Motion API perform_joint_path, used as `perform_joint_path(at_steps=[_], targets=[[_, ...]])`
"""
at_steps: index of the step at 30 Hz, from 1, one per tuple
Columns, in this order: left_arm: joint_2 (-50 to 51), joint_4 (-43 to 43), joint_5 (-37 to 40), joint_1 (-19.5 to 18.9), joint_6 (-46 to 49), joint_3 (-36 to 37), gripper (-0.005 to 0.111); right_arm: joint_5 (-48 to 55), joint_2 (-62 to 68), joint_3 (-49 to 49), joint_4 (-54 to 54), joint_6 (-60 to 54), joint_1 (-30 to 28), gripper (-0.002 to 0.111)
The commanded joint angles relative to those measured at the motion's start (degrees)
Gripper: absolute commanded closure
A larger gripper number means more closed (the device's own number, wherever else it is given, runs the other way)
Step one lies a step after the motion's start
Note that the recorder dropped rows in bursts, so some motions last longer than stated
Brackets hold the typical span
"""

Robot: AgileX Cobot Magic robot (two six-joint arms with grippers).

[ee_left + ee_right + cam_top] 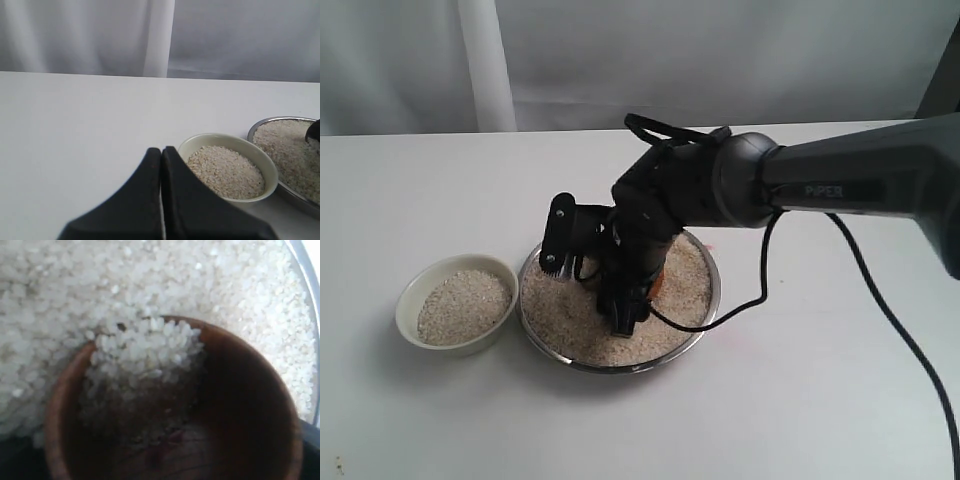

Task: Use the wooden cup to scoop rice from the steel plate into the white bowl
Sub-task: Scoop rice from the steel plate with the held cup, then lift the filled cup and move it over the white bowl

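The steel plate (713,296) sits mid-table, heaped with rice (570,310). My right gripper (638,292) reaches down into it, closing on the wooden cup (661,282), of which only a reddish sliver shows there. In the right wrist view the wooden cup (240,405) lies tipped with its mouth pushed into the rice (60,295), and grains are sliding over its lip into the dark inside. The plate's rim (311,275) shows at the edge. The white bowl (408,303) stands left of the plate, holding rice (225,170). My left gripper (161,156) is shut and empty, near the white bowl (200,141).
A black cable (885,305) trails from the right arm across the white table (820,410). A pale curtain (485,60) hangs behind the table's far edge. The left wrist view also catches the plate's near rim (260,126).
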State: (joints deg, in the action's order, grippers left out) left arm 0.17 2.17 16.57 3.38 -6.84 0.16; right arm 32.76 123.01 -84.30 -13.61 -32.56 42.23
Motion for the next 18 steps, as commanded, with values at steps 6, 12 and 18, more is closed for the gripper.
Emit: perform_joint_path(at_steps=[6, 12, 18], targets=[[-0.17, -0.27, -0.21, 0.24, -0.24, -0.16, 0.107, -26.44, -10.39, 15.53, 4.85, 3.97, -3.05, 0.108], [-0.17, -0.27, -0.21, 0.24, -0.09, -0.16, 0.107, -29.69, -11.54, 18.5, 4.95, 4.1, -3.5, 0.108], [-0.17, -0.27, -0.21, 0.24, -0.26, -0.16, 0.107, -17.04, -13.16, 12.62, -1.0, 4.1, -2.1, 0.108]])
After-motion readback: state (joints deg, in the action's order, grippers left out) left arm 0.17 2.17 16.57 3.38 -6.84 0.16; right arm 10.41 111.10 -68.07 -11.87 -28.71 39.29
